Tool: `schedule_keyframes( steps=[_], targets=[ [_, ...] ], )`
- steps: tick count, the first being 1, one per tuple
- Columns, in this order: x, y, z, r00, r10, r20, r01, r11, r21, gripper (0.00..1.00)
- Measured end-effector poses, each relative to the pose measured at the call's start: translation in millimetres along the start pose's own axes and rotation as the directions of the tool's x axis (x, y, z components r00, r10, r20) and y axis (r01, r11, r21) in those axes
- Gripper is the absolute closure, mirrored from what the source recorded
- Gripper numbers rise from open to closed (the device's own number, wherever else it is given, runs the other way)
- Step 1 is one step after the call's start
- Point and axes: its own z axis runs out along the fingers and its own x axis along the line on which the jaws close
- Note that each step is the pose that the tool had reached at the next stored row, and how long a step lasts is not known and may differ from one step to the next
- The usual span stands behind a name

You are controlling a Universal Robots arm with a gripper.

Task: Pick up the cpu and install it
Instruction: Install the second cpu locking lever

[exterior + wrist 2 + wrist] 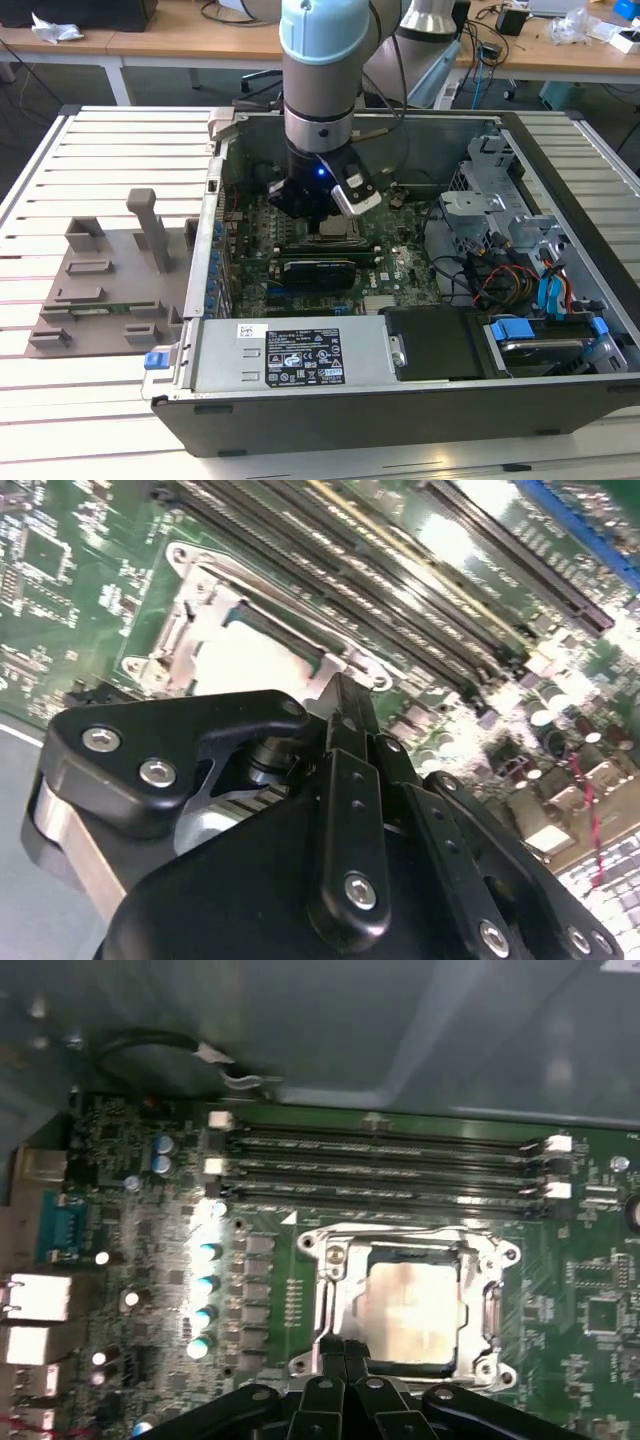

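One slight tilt could bend socket (410,1310) pins while the gripper (345,1352), jaws closed, hovers over the cpu (415,1312).

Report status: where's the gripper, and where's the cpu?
Gripper down inside the case, at the socket frame's edge. Cpu lies flat within the frame, silvery top showing. Memory slots alongside, apart from the frame.

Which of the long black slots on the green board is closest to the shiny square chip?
The memory slot right beside the socket frame, which holds the cpu. The other slots lie farther off, toward the case wall.
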Motion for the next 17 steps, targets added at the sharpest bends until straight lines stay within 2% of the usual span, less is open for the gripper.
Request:
schedule_keyframes(
  steps=[1, 2, 3, 4, 5, 6, 8, 10, 11, 12, 13, 14, 17],
  targets=[
    [-3.1, 1.9, 0.3, 1.0000, 0.000, -0.0026, 0.000, 1.0000, 0.0048, 0.89],
    [-10.5, 5.9, 0.7, 1.0000, 0.000, -0.0090, 0.000, 0.9999, 0.0159, 0.89],
    [-14.9, 7.6, 1.0, 0.9999, 0.001, -0.0132, -0.001, 0.9998, 0.0201, 0.89],
    [-21.5, 9.3, 1.3, 0.9998, 0.001, -0.0207, -0.001, 0.9997, 0.0246, 0.89],
    [-27.1, 10.2, 1.5, 0.9996, 0.002, -0.0284, -0.001, 0.9996, 0.0273, 0.89],
    [-30.4, 10.7, 1.6, 0.9995, 0.002, -0.0325, -0.001, 0.9995, 0.0311, 0.89],
    [-32.8, 11.1, 1.6, 0.9994, 0.002, -0.0360, -0.001, 0.9995, 0.0329, 0.89],
    [-39.7, 14.3, 2.1, 0.9990, 0.003, -0.0447, -0.001, 0.9994, 0.0358, 0.89],
    [-40.8, 18.7, 1.5, 0.9989, 0.003, -0.0457, -0.001, 0.9991, 0.0417, 0.89],
    [-40.9, 20.1, 0.1, 0.9989, 0.004, -0.0460, -0.001, 0.9989, 0.0477, 0.89],
    [-41.1, 22.4, -2.9, 0.9989, 0.004, -0.0465, -0.001, 0.9983, 0.0591, 0.89],
    [-41.2, 23.7, -5.1, 0.9989, 0.004, -0.0468, -0.001, 0.9980, 0.0640, 0.89],
    [-41.7, 25.8, -16.2, 0.9989, 0.004, -0.0470, -0.001, 0.9976, 0.0697, 0.89]
  ],
)
